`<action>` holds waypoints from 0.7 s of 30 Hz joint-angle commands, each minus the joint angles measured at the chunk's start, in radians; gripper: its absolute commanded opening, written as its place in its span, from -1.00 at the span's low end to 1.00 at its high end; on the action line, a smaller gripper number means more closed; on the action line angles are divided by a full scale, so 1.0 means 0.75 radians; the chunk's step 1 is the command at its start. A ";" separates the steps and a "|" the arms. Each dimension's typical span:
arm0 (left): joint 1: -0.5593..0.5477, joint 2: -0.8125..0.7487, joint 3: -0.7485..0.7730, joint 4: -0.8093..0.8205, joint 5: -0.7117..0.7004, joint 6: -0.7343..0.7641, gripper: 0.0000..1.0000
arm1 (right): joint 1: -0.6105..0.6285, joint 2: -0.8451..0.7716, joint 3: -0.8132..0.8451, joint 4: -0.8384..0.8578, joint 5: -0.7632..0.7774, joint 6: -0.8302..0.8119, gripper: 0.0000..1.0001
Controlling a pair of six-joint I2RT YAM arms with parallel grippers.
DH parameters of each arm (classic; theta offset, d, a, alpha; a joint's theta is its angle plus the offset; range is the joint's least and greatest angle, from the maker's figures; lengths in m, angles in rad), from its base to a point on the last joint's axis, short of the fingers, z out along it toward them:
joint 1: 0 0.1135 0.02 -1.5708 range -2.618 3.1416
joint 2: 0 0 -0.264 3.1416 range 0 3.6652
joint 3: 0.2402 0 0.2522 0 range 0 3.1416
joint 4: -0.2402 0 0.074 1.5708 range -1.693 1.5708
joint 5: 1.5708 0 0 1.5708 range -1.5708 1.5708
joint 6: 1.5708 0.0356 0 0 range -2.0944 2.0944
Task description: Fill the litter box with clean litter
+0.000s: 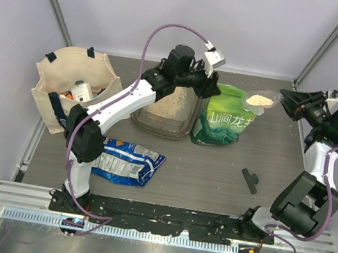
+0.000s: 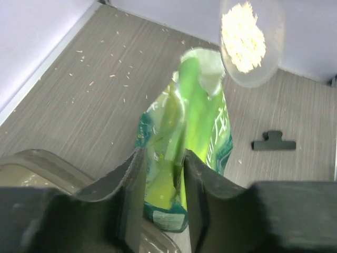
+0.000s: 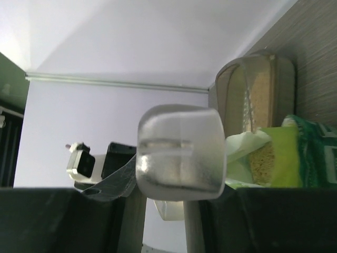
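Observation:
The litter box, a smoky translucent tray, sits behind the table's middle with tan clean litter heaped inside; its rim shows in the left wrist view. An open green-and-white bag stands just to its right. My left gripper hangs at the bag's top left edge, jaws a little open, with the bag showing in the gap. My right gripper is shut on the handle of a clear scoop that carries litter above the bag's mouth. The scoop fills the middle of the right wrist view.
A beige tote bag with items inside stands at the left. A blue crinkly packet lies flat in front of the tray. A black clip lies on the table at the right front. Spilled grains dot the table behind the bag.

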 commanded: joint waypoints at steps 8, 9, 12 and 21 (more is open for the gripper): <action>0.116 -0.254 -0.100 -0.045 -0.109 0.136 0.36 | 0.369 0.188 0.615 -0.424 0.032 -0.259 -0.98; 0.127 -0.313 -0.163 -0.051 -0.123 0.136 0.37 | 0.397 0.239 0.690 -0.443 0.040 -0.275 -0.98; 0.180 -0.402 -0.272 -0.084 -0.158 0.177 0.42 | 0.495 0.311 0.815 -0.514 0.060 -0.328 -0.98; 0.395 -0.649 -0.471 -0.280 -0.223 0.281 0.45 | 0.758 0.666 1.198 -0.635 0.099 -0.457 -0.98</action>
